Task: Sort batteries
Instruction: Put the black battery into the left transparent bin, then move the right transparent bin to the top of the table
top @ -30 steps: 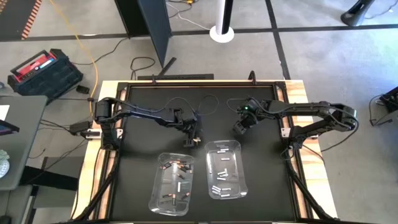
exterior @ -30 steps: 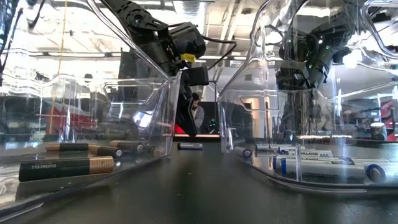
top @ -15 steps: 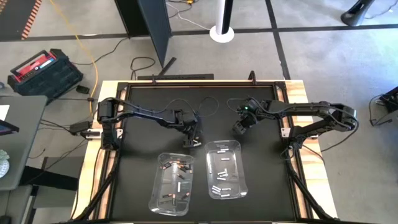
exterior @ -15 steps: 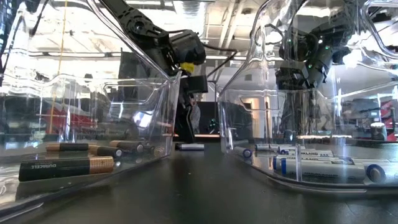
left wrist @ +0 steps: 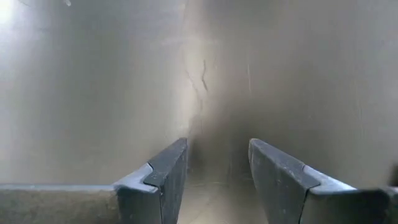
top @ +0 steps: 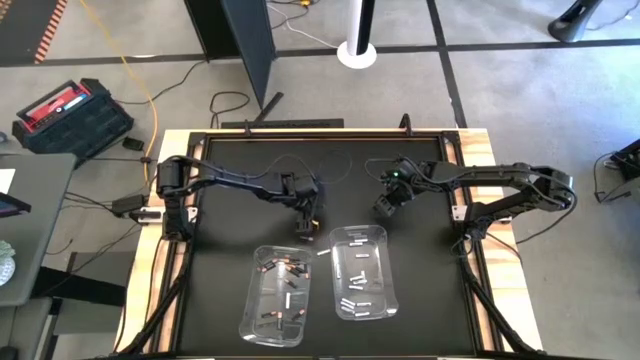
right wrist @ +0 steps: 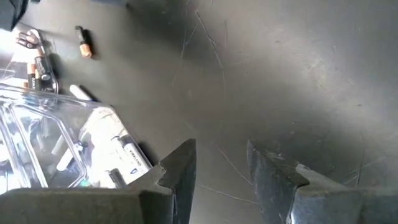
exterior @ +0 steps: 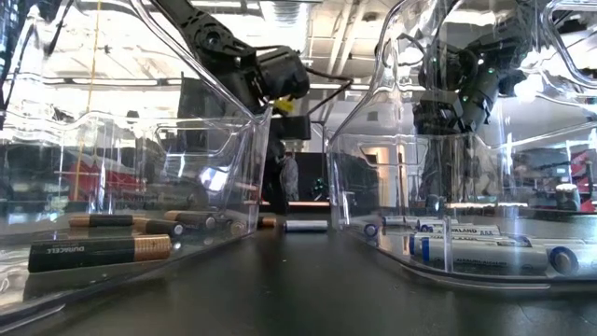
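Observation:
Two clear bins sit near the table's front. The left bin (top: 246,310) holds dark, copper-ended batteries (exterior: 98,252). The right bin (top: 336,270) holds white batteries (exterior: 466,247). A white battery (top: 322,252) (exterior: 306,225) lies on the black mat in the gap between the bins. A dark, copper-ended battery (right wrist: 83,42) (exterior: 269,222) lies a little farther back. My left gripper (top: 305,234) (left wrist: 217,146) stands open just behind the left bin's far right corner, low over the mat, with nothing between its fingers. My right gripper (top: 385,210) (right wrist: 221,146) hangs open behind the right bin, over bare mat.
The black mat (top: 240,215) is bare behind the bins and to either side. Cables (top: 330,165) lie along the mat's far part. The table's wooden edge (top: 485,260) frames the mat. Room clutter shows beyond the table.
The white battery that lay at my left gripper's fingertips has rolled toward the near edge, into the gap between the bins. The copper-ended battery now shows behind it. My left gripper's fingers have shifted slightly toward the left bin's corner.

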Robot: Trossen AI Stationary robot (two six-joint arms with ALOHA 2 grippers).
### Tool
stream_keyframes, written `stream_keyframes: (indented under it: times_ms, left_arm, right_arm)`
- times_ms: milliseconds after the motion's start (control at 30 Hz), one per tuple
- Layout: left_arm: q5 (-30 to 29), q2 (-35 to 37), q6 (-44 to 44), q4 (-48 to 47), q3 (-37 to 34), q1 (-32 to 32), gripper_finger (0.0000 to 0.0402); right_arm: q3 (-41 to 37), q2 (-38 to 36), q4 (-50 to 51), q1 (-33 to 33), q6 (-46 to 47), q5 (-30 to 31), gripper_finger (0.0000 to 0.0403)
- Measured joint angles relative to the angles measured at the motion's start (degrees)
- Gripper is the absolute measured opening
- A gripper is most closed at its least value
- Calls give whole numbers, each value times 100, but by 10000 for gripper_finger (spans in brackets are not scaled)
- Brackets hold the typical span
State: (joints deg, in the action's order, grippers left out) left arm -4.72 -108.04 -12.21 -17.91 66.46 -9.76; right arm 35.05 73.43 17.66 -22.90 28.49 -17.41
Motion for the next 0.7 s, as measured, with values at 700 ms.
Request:
stream_keyframes:
  times_ms: [700]
  left_arm:
    - [-7, 17, -22, -361, 737, -6, 169]
  right_arm:
    - [0, 0, 3, 0, -44, 0, 162]
